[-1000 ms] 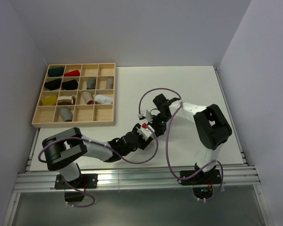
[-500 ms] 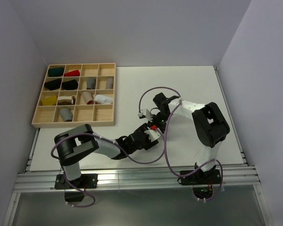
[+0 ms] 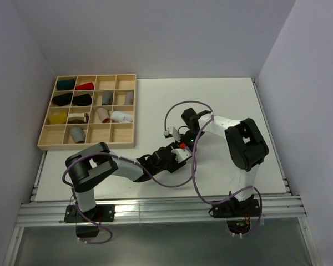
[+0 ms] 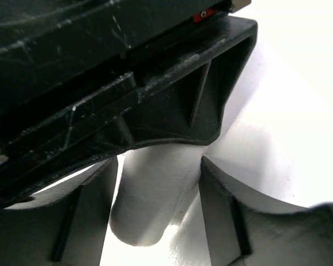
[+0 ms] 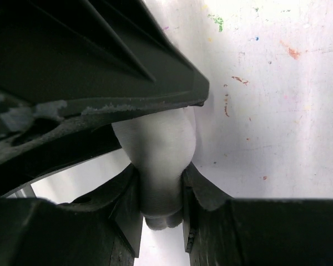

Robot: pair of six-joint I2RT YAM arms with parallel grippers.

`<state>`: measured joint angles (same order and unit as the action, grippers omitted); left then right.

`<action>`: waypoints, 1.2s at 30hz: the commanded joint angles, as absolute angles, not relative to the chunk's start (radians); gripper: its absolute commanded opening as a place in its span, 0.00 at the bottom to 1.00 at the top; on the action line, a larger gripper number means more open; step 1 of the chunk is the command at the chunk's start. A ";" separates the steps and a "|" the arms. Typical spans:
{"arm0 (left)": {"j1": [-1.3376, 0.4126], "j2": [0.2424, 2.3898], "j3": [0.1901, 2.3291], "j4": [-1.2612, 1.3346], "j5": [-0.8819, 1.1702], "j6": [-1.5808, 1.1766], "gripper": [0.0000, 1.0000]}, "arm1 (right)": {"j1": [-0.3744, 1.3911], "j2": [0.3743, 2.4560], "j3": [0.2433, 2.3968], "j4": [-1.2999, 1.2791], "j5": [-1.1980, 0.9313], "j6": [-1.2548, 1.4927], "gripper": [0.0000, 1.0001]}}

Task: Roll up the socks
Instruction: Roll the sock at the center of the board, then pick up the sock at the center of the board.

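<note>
A plain white sock (image 4: 155,188), rolled into a soft tube, hangs from my right gripper (image 5: 160,169), which is shut on it; it also shows in the right wrist view (image 5: 158,149). My left gripper (image 4: 158,162) is open, with one jaw on each side of the sock's lower end, close to it and not squeezing it. In the top view the two grippers meet at mid-table, left (image 3: 176,154) and right (image 3: 183,145), and hide the sock. The grey striped sock is not in view on the table.
A wooden compartment tray (image 3: 87,143) stands at the back left, holding several small rolled bundles in red, green, black, yellow, grey and white. Purple cables (image 3: 195,166) loop beside both arms. The white table (image 3: 233,105) shows small paint marks.
My left gripper has moved right, up to the right gripper, and its jaws now stand around the sock. The right gripper has hardly moved.
</note>
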<state>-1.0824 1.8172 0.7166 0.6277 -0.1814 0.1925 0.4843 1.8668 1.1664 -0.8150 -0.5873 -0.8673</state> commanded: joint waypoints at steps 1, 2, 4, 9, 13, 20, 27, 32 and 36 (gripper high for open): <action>-1.069 1.851 0.742 0.563 -0.088 0.181 0.62 | 0.497 1.934 1.152 -0.902 -0.512 -0.905 0.00; -1.069 1.856 0.744 0.549 -0.078 0.173 0.59 | 0.495 1.936 1.154 -0.903 -0.517 -0.905 0.00; -1.069 1.861 0.744 0.542 -0.068 0.152 0.53 | 0.494 1.942 1.161 -0.905 -0.523 -0.904 0.00; -1.069 1.884 0.741 0.525 -0.061 0.082 0.24 | 0.489 1.950 1.178 -0.919 -0.549 -0.897 0.00; -1.069 1.890 0.732 0.537 -0.066 0.025 0.00 | 0.482 1.945 1.181 -0.923 -0.572 -0.891 0.00; -1.052 1.887 0.726 0.512 -0.067 -0.030 0.00 | 0.448 1.887 1.193 -0.966 -0.627 -0.879 0.42; -1.026 1.887 0.739 0.466 -0.041 -0.075 0.00 | 0.348 1.793 1.256 -1.100 -0.692 -0.919 0.54; -1.009 1.846 0.724 0.482 -0.041 -0.118 0.00 | 0.239 1.718 1.296 -1.161 -0.770 -0.925 0.54; -0.997 1.770 0.704 0.492 -0.051 -0.138 0.00 | 0.175 1.663 1.318 -1.166 -0.793 -0.899 0.54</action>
